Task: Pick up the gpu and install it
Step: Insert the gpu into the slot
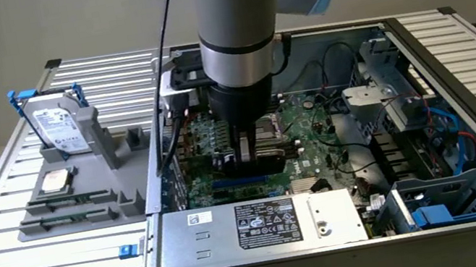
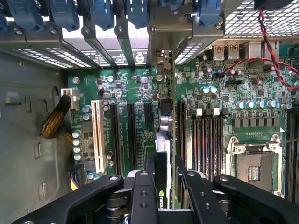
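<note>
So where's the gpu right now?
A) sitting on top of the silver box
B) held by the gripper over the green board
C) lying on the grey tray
B: the gripper clamps the gpu edge-on above the green board inside the case.

Bright, even light — white glare along the slot covers, soft shadows.
</note>
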